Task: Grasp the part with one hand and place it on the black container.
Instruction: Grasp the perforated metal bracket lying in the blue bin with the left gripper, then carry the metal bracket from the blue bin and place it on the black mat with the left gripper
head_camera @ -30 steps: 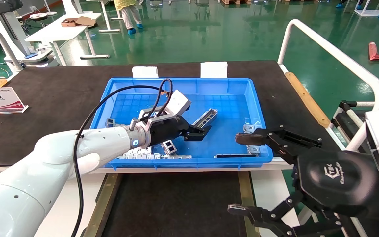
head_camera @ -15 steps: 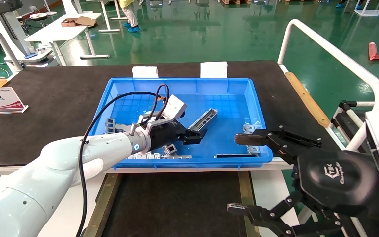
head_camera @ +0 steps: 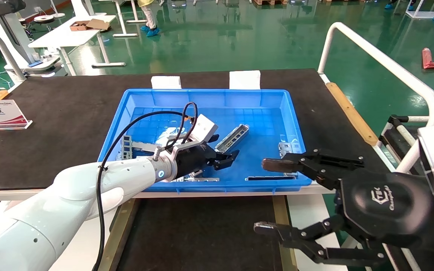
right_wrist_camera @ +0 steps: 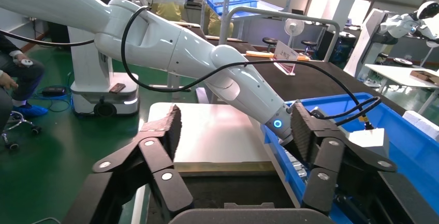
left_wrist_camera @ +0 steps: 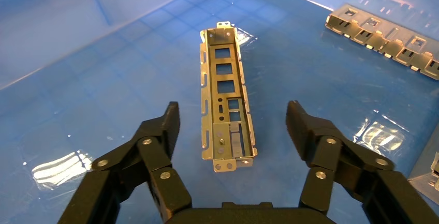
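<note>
The part (head_camera: 233, 138), a narrow silver channel strip with rectangular slots, lies slantwise on the floor of the blue bin (head_camera: 209, 95). My left gripper (head_camera: 229, 159) is open and hovers just above its near end, not touching it. In the left wrist view the part (left_wrist_camera: 226, 94) lies between the spread fingers (left_wrist_camera: 166, 125), and the gripper (left_wrist_camera: 232, 116) holds nothing. The black container (head_camera: 202, 233), with olive-bronze rails, lies in front of the bin and also shows in the right wrist view (right_wrist_camera: 228, 188). My right gripper (head_camera: 261, 195) is open and empty above the container's right side.
Flat silver plates (head_camera: 134, 145) lie at the bin's left, a small bracket (head_camera: 286, 147) at its right, and a dark strip (head_camera: 269, 177) along its front wall. A slotted bracket (left_wrist_camera: 385, 40) lies to the right of the part. A white rail (head_camera: 382, 64) stands at the right.
My left gripper has drawn back a little towards the bin's front and sunk lower, still open. My right gripper has stayed in place. The part has not moved.
</note>
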